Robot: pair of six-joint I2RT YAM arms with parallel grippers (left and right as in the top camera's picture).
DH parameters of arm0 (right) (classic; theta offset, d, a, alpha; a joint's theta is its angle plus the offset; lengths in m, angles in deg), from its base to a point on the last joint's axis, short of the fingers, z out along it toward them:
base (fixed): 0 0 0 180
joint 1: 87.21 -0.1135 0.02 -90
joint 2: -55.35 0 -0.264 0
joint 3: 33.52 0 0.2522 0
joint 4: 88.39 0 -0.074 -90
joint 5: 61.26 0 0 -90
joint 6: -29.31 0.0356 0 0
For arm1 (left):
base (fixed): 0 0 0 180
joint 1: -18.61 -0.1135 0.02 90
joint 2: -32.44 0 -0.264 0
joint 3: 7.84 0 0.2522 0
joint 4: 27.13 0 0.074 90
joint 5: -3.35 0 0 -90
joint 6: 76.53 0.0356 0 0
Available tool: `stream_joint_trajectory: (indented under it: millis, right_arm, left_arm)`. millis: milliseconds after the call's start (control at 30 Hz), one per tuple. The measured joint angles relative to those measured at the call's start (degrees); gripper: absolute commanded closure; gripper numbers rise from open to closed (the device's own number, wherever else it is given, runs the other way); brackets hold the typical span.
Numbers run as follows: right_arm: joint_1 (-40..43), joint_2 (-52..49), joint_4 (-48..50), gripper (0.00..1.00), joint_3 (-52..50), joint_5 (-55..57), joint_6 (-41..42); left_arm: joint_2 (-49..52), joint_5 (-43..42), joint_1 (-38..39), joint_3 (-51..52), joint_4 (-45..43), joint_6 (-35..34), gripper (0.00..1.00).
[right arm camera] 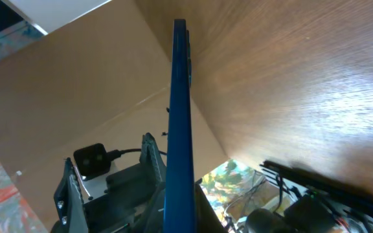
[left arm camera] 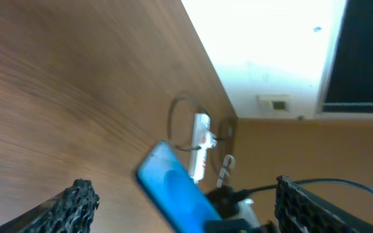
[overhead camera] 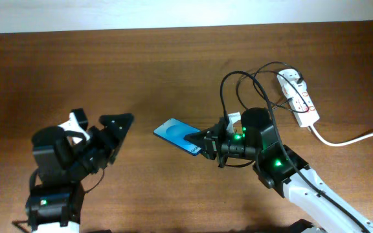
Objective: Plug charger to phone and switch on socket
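The phone [overhead camera: 175, 135], slim with a blue glowing screen, is held at its right end by my right gripper [overhead camera: 203, 144], well above the table at the centre. In the right wrist view the phone [right arm camera: 179, 110] is edge-on between the shut fingers [right arm camera: 173, 217]. The charger's thin black cable [overhead camera: 228, 81] loops behind the right arm toward the white socket strip [overhead camera: 298, 97] at the back right. A small white piece [overhead camera: 233, 119] sits by the right wrist. My left gripper [overhead camera: 99, 124] is open and empty, left of the phone. In the left wrist view its jaws [left arm camera: 186, 200] frame the phone [left arm camera: 170, 184] and the socket strip [left arm camera: 201, 145].
The strip's thick white cord [overhead camera: 355, 138] runs off the right edge. The brown wooden table [overhead camera: 141, 71] ends at a pale wall along the back. The right arm's body [overhead camera: 303, 188] fills the lower right and the left arm's body [overhead camera: 54, 175] the lower left.
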Motion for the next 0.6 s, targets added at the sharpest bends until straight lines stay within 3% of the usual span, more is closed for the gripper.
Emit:
stream_joint_trajectory:
  millis: [133, 233, 433, 600]
  right_arm:
    - [-2.8, -1.0, 6.8, 0.96, 0.0, 2.8, 1.7]
    - [-3.6, -1.5, 10.2, 0.96, 0.0, 3.6, 2.3]
    - [-3.7, -1.7, 10.6, 0.96, 0.0, 6.5, 3.8]
    - [-3.6, -2.1, 10.7, 0.96, 0.0, 9.3, 4.0]
  left_arm:
    - [3.9, -0.3, 5.8, 0.0, -5.2, -4.9, 0.17]
    - [7.6, -0.4, 9.4, 0.0, -6.8, -7.7, 0.25]
    - [13.5, -1.7, 12.3, 0.0, -7.1, -15.3, 0.32]
    - [14.4, -1.9, 14.9, 0.0, -12.6, -22.1, 0.4]
